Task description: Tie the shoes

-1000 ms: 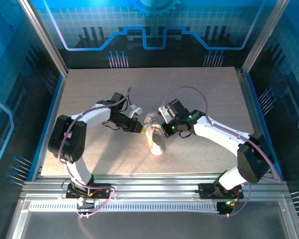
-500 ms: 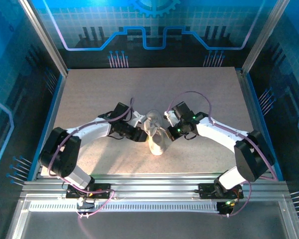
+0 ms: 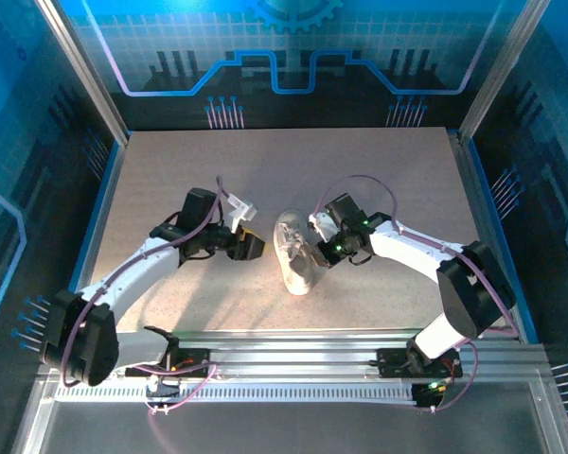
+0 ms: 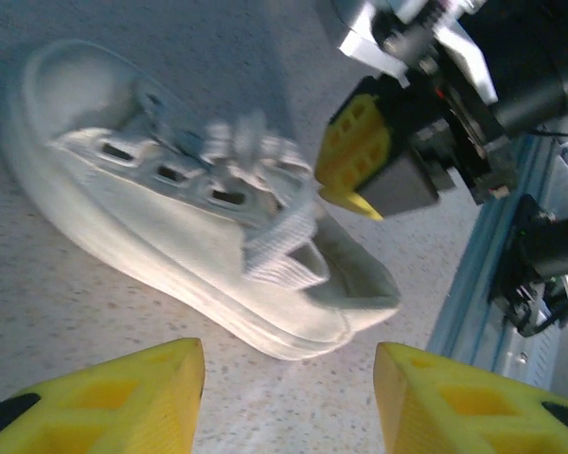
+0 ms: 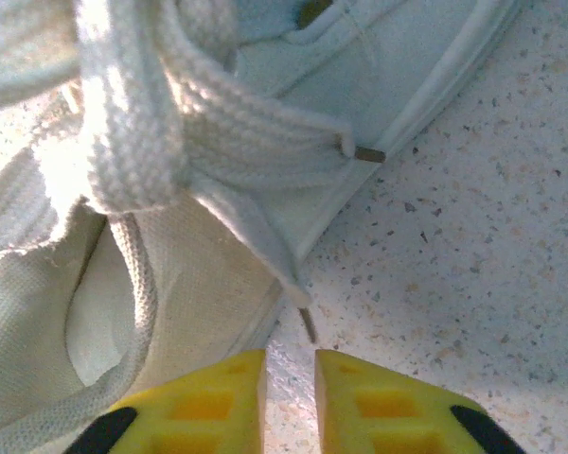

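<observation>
Sneaker [image 3: 296,255] lies mid-tabletop [image 3: 388,170] btwn both grippers, laces [image 5: 133,123] crossed but loose. Left gripper [image 3: 253,246] wide apart, empty; right gripper [image 5: 291,374] barely apart, empty. Likely next: grab lace ends, cinch.

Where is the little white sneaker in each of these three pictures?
Top external: white sneaker, mid-table.
Left wrist: upper left to centre, lying diagonally.
Right wrist: upper left, close up.
Shared landmark: right gripper, close beside the sneaker.

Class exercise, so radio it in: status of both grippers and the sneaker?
Left gripper open, clear of sneaker. Right gripper barely open, empty, beside laces. Nothing in the way.
</observation>
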`<move>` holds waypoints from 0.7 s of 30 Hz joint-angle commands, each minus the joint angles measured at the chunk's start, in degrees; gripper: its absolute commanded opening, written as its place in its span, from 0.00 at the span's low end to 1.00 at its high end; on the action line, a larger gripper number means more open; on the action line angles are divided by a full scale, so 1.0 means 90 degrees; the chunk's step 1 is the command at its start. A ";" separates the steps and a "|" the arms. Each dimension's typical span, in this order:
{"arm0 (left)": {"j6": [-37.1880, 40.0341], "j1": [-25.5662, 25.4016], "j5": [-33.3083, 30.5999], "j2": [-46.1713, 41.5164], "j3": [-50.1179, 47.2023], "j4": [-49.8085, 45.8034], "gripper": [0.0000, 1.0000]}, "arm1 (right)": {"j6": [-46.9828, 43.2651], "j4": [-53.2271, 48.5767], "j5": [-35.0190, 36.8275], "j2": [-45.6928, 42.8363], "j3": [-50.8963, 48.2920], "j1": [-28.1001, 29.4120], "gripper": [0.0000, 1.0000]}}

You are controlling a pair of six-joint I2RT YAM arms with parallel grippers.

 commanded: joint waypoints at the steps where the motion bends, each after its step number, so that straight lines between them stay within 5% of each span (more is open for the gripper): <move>1: 0.0412 0.0221 0.0406 0.0482 0.0663 -0.0278 0.49 | -0.0076 -0.0089 -0.0101 -0.0150 0.0042 -0.0059 0.28; 11: 0.0317 0.0240 0.1077 0.2187 0.1699 0.0265 0.43 | 0.0874 -0.0266 -0.0037 -0.0807 0.0288 -0.0395 0.38; 21: 0.0035 0.0340 0.0970 0.2626 0.1585 0.0821 0.40 | 0.2804 0.0371 -0.0837 0.0022 0.1254 -0.0110 0.41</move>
